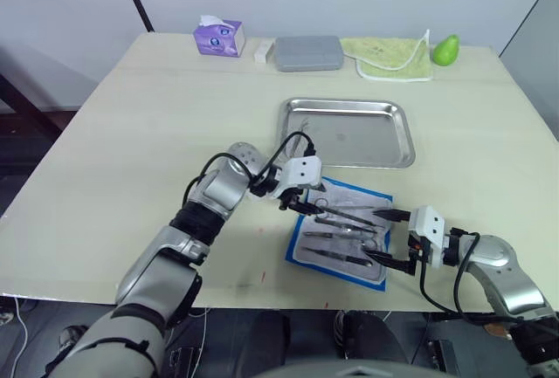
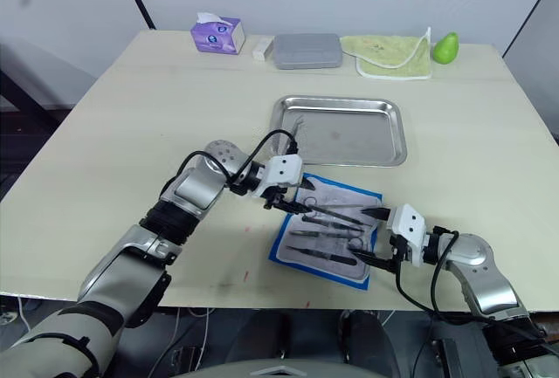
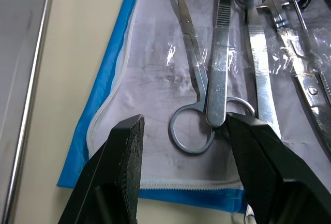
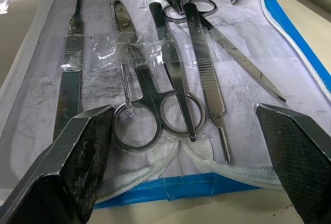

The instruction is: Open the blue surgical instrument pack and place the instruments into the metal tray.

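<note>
The blue surgical instrument pack (image 1: 307,247) lies unfolded near the table's front edge, pale lining up. Several slim metal instruments rest on the lining, some under clear film: small scissors (image 3: 194,79), a flat handle (image 3: 217,69) and larger scissors (image 4: 139,84). My left gripper (image 1: 301,206) is open at the pack's far-left end. In the left wrist view its fingers (image 3: 124,151) straddle the small scissors' ring and the flat handle's end. My right gripper (image 1: 390,240) is open wide at the pack's right end, holding nothing. The metal tray (image 1: 349,134) sits just beyond the pack, with nothing in it.
Along the table's far edge stand a purple tissue box (image 1: 218,37), a small white block (image 1: 262,52), a matte grey case (image 1: 308,52), a yellow-green cloth (image 1: 389,55) and a green pear-shaped object (image 1: 446,49). The table's front edge runs close below the pack.
</note>
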